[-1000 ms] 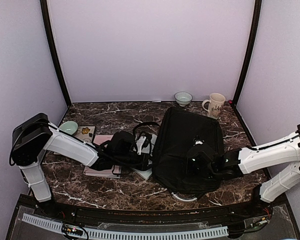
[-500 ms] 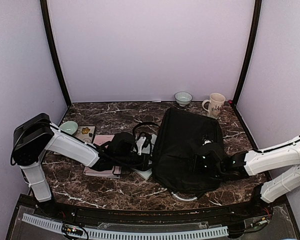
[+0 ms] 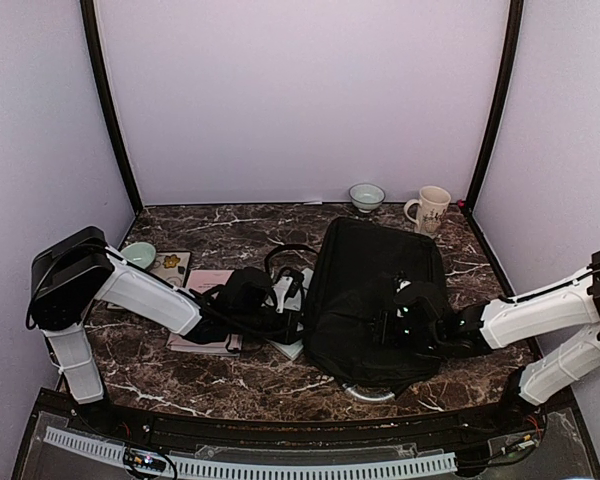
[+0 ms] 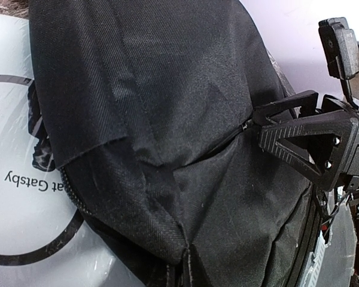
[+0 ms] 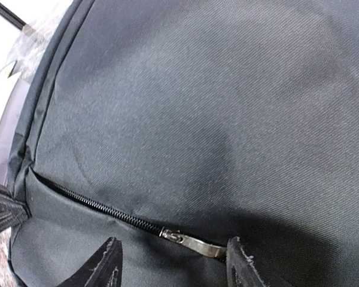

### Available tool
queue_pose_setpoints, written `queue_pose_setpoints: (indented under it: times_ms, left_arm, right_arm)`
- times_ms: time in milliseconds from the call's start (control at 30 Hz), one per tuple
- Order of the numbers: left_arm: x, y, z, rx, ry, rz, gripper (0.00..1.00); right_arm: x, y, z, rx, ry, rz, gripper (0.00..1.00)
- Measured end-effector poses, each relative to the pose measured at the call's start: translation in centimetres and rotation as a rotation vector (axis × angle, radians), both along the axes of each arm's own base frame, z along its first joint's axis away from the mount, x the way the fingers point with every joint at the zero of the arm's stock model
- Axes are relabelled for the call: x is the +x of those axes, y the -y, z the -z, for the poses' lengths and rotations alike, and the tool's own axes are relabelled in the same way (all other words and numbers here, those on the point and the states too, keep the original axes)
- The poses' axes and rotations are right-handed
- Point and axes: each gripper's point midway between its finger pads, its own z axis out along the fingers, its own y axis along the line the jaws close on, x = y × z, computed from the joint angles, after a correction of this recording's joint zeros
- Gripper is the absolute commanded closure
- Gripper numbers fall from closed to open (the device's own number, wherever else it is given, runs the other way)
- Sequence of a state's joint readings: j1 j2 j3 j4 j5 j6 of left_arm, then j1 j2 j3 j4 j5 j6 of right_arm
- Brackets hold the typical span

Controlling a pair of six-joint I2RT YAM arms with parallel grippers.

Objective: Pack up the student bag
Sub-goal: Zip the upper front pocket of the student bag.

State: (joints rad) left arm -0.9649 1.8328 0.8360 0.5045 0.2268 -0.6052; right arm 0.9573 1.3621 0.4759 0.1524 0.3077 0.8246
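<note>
From above, the flat black fabric bag lies right of centre on the veined marble bench. At the left wrist, the ribbed triangular left fingers pinch its coarse weave at a zip seam, above a glossy white book. At the right wrist, the right fingers stand spread either side of a metal zip pull.
</note>
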Motion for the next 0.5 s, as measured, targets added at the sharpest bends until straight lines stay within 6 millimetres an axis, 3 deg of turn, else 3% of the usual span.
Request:
queue_pose_setpoints:
  times_ms: [233, 500]
  left_arm:
    - [0.0, 0.1, -0.1, -0.006, 0.004, 0.003, 1.0]
    - [-0.1, -0.1, 0.0, -0.019, 0.017, 0.002, 1.0]
  right_arm:
    - [0.1, 0.3, 0.0, -0.072, -0.064, 0.003, 0.34]
    - [1.5, -0.3, 1.2, -0.131, -0.146, 0.01, 0.35]
